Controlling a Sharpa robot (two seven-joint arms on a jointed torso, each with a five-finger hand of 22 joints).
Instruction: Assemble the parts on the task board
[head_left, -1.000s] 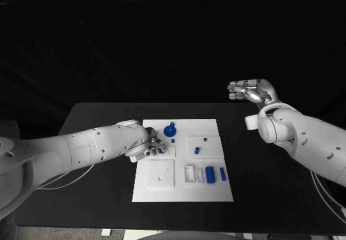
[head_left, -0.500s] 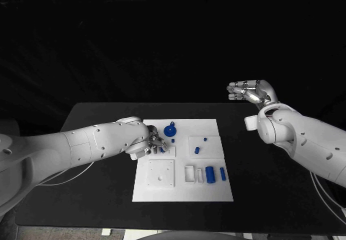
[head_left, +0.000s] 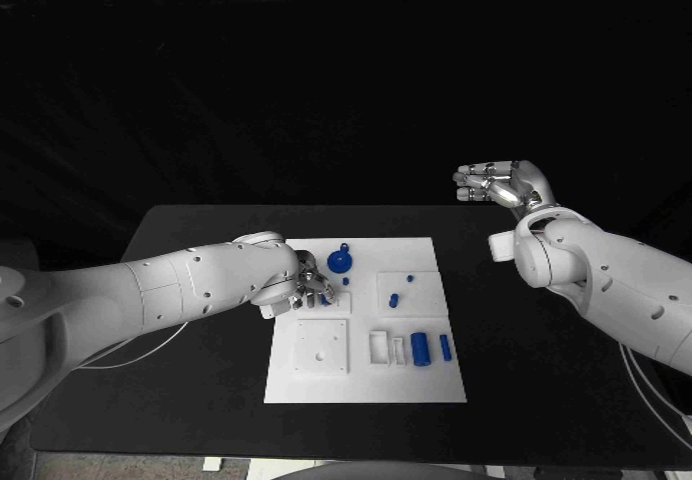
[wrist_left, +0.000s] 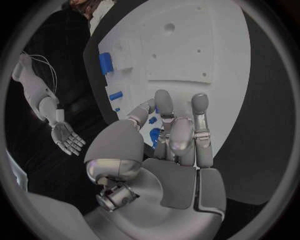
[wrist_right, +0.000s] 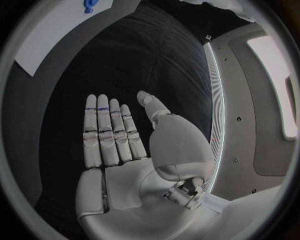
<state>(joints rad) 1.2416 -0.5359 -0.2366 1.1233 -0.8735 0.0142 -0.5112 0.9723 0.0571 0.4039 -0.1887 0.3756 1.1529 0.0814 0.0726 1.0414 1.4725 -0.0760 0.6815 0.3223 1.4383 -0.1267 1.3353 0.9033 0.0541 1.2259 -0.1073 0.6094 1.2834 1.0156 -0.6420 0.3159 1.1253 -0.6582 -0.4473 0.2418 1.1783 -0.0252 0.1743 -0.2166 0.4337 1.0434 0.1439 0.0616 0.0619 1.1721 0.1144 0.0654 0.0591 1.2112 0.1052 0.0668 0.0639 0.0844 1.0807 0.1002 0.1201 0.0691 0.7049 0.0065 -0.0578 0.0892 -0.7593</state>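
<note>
Assembly looks barely begun: blue parts lie loose on the task board. The left hand pinches a small part; the right hand hovers wide, empty.

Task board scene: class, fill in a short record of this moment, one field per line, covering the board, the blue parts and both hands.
board: white task board lies flat in the middle of the black table
parts: round blue part near the far edge; blue cylinder on the near right part
left hand: left hand low over the board's left edge, fingers at a small blue piece; grip unclear
right hand: right hand raised beyond the table, holding nothing, fingers open
</note>
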